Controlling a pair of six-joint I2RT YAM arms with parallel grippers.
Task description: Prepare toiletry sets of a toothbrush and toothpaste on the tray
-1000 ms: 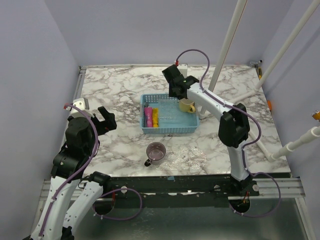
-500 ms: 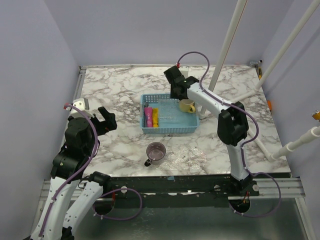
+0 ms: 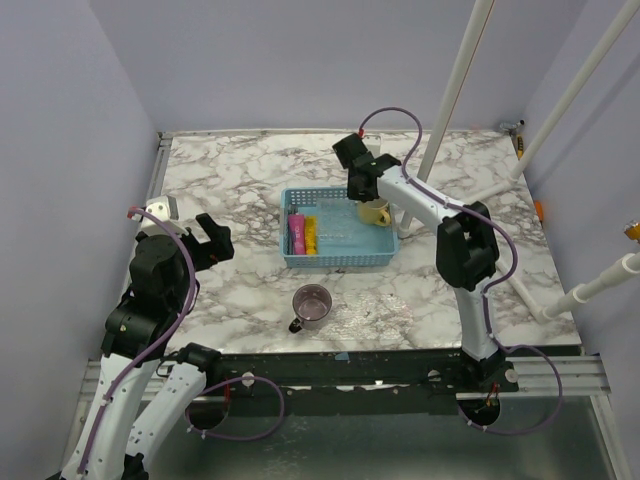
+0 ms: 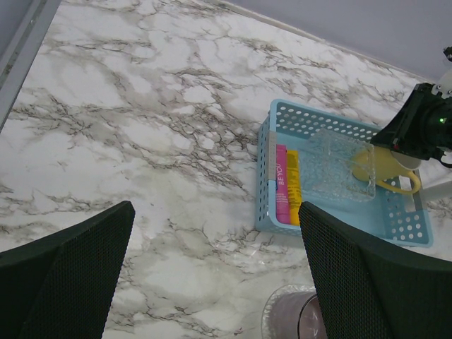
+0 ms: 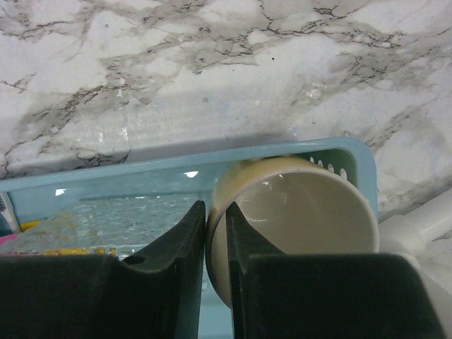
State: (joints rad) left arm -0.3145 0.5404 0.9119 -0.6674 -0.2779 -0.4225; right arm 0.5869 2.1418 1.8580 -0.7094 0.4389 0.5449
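Two mugs share the marble table (image 3: 230,170) with the tray. Nearest the arm bases, a purple mug (image 3: 312,303) stands upright on the bare marble, just in front of the light-blue tray (image 3: 345,260) and apart from it. Off to the left, the left gripper (image 3: 213,236) hangs above the table with its jaws spread wide and nothing between them, its arm folded back over its base.

Inside the tray, the pink tube (image 3: 296,234) and the yellow tube (image 3: 311,236) lie side by side against the left wall, touching each other. A clear dimpled plastic piece (image 4: 337,164) lies in the middle of the tray, just beside the yellow tube. The toothbrushes cannot be made out clearly.

Farther back, a cream mug (image 3: 376,212) sits in the tray's far right corner. The right arm reaches out long over the table, and the right gripper (image 5: 214,212) comes down at the mug, its jaws nearly together and pinching the rim, one finger inside the wall and one outside. White poles (image 3: 452,95) rise just beyond the arm on the right.
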